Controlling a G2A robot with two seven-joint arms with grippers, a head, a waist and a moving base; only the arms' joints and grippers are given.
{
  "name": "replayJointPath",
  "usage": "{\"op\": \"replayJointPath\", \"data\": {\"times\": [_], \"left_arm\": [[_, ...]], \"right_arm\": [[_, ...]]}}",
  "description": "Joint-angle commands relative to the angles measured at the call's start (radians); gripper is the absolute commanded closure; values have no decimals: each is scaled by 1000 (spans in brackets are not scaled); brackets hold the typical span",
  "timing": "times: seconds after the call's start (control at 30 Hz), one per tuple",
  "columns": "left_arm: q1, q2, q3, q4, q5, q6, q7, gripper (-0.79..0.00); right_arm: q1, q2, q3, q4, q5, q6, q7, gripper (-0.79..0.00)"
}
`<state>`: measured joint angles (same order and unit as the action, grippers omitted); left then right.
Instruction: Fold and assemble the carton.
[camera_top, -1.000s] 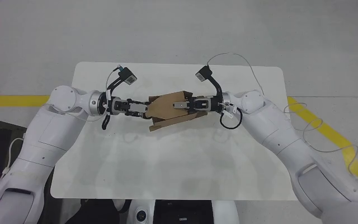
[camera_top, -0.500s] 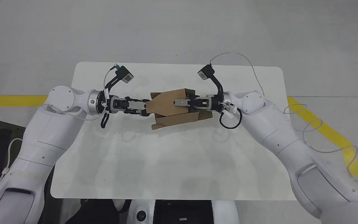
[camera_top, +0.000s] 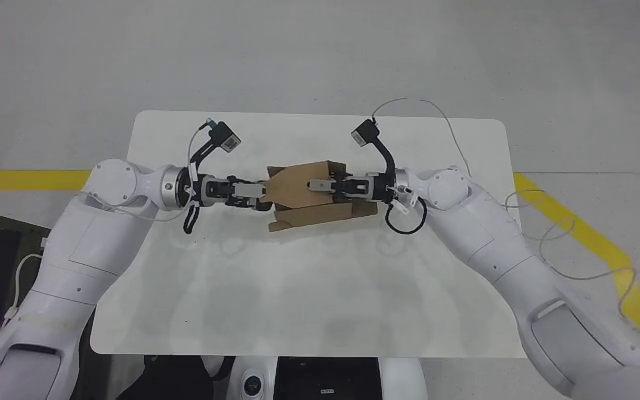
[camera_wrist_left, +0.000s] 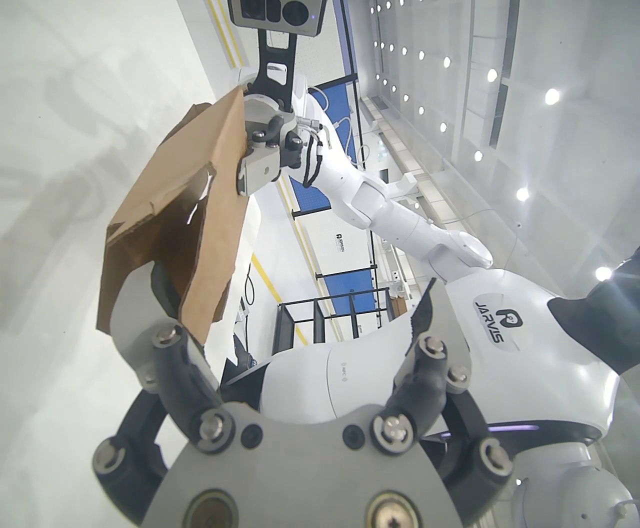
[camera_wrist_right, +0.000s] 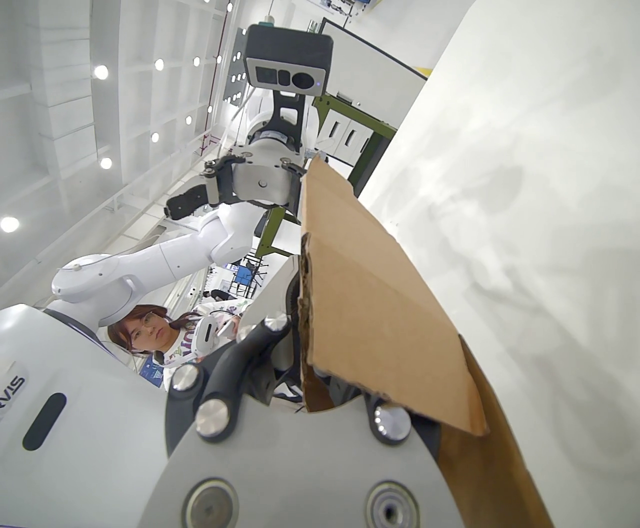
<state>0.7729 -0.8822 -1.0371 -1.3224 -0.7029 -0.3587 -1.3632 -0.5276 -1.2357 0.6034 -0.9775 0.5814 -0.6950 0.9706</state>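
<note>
The brown cardboard carton (camera_top: 296, 180) lies along 9 to 3 o'clock. The right gripper (camera_top: 320, 186) pinches its wall, and the left gripper (camera_top: 260, 193) stands spread at its 9 o'clock end.

I've got the brown corrugated cardboard carton (camera_top: 303, 190) only half formed. One broad panel faces up at a tilt, and a lower panel and flap jut out beneath it toward the near left. It lies lengthwise left to right over the far middle of the white table (camera_top: 300, 300). The right gripper (camera_top: 316, 185) pinches its upper panel.
</note>
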Motion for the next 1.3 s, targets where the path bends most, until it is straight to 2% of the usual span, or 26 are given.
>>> {"op": "replayJointPath", "data": {"times": [0.0, 0.6, 1.07, 1.27], "left_arm": [[4, -1, -5, -1, -12, 9, -4, -785], [-1, -18, -23, -59, -96, 65, -54, -785], [-15, -35, -9, -54, -53, 67, -47, -785], [-8, -33, -38, -42, -56, 63, -52, -785]], "right_arm": [[-7, -1, 7, -1, -14, 5, -14, 0], [-45, -30, 31, -29, -101, 32, -64, 0], [-54, -60, 38, -30, -90, 18, -14, 0], [-61, -61, 68, -19, -94, 12, -18, 0]]}}
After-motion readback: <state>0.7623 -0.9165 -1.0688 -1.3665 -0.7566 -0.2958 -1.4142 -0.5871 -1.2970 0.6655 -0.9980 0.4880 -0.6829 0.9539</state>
